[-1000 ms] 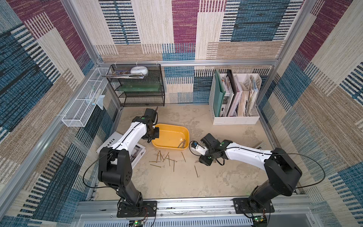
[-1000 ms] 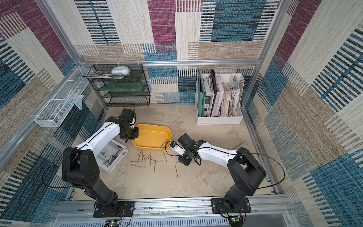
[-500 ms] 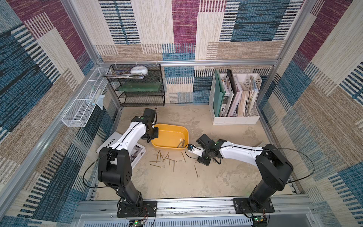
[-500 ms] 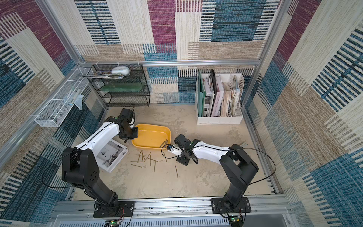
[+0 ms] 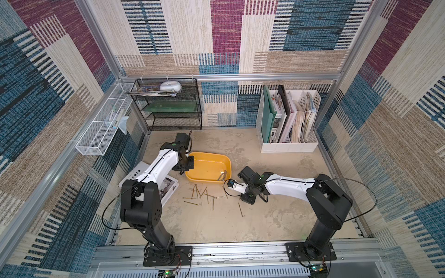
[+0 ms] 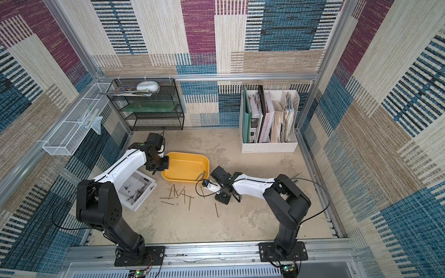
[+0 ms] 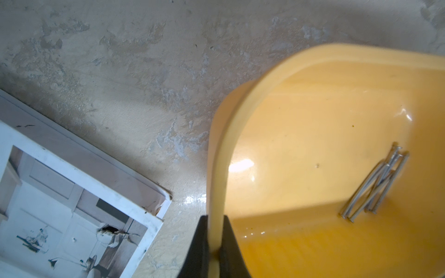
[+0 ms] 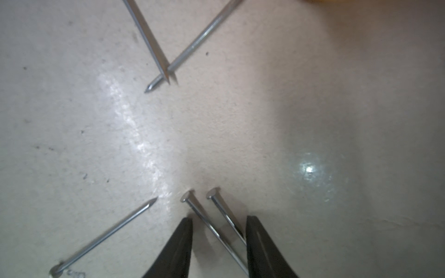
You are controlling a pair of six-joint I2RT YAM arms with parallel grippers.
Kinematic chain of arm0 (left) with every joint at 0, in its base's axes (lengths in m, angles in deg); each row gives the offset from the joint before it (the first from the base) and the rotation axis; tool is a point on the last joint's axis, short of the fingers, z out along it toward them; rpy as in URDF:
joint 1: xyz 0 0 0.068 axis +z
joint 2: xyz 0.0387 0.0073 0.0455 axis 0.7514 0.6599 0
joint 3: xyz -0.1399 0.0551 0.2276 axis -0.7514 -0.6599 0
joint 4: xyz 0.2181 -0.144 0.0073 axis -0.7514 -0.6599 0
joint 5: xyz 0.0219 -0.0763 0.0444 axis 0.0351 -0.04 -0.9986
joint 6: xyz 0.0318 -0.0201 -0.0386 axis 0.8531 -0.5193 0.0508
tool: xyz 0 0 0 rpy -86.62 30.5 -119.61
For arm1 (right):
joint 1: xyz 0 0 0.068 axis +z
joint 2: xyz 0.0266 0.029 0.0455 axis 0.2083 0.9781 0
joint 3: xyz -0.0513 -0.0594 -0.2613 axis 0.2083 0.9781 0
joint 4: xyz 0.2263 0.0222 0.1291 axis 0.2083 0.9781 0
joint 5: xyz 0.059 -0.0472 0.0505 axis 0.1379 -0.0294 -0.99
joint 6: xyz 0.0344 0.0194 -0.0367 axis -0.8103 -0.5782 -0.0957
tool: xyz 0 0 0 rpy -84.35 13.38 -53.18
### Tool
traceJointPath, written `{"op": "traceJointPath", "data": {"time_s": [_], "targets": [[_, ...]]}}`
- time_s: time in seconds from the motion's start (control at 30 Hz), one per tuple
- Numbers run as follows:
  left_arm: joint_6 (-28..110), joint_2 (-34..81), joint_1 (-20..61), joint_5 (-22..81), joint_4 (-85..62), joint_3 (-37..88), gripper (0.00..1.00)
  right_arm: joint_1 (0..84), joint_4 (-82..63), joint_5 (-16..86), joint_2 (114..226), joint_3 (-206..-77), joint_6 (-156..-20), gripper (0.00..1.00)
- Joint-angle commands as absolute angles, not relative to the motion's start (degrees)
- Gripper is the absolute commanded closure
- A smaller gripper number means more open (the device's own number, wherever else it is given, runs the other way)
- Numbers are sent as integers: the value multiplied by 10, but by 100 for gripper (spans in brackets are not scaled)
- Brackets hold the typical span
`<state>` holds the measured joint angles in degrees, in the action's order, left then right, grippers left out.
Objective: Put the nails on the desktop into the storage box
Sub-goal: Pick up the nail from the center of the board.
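Nearest the camera, the two arm bases sit on a metal rail point(image 5: 240, 250) at the front edge of the desktop point(image 5: 277, 221). A little farther in, a lone nail point(image 5: 240, 210) lies by itself on the mottled beige surface. Just beyond it a scatter of nails point(image 5: 204, 193) lies criss-crossed in front of the storage box. The right gripper point(image 8: 219, 220) is low over the right end of that scatter. In the right wrist view its black fingers point(image 8: 183, 240) stand a narrow way apart with two nails point(image 8: 204, 221) side by side between them. Their heads point away from the wrist, one shaft meets the inner edge of a finger, and neither is clamped. To the left, a thick book-like object lies flat under the left arm, its corner near the box. The storage box point(image 5: 204, 168), a yellow-orange tub, rests on the desktop between the arms. A small bundle of nails point(image 5: 222, 175) lies inside it at its right end, by the near wall. The left gripper point(image 7: 214, 240) is closed on the tub's left rim, one finger inside the wall and one outside. Against the far wall stand a white file organiser point(image 5: 289, 146) full of folders on the right and a black wire shelf point(image 5: 173, 113) on the left. A white mesh basket point(image 5: 101, 137) hangs on the left side wall.
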<state>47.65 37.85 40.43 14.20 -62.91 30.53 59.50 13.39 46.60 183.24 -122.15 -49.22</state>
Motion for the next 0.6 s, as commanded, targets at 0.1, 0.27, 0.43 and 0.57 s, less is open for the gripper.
{"op": "traceJointPath", "data": {"time_s": [0.1,0.27,0.43,0.57], "targets": [[478,380,408,145,-635,311,100,596,139,520,1841,-1201,-499,90],[479,381,408,149,-635,312,100,584,129,521,1839,-1204,-520,97],[479,384,408,150,-635,312,100,574,128,521,1827,-1214,-536,100],[479,384,408,151,-636,313,100,566,131,510,1811,-1213,-544,100]]}}
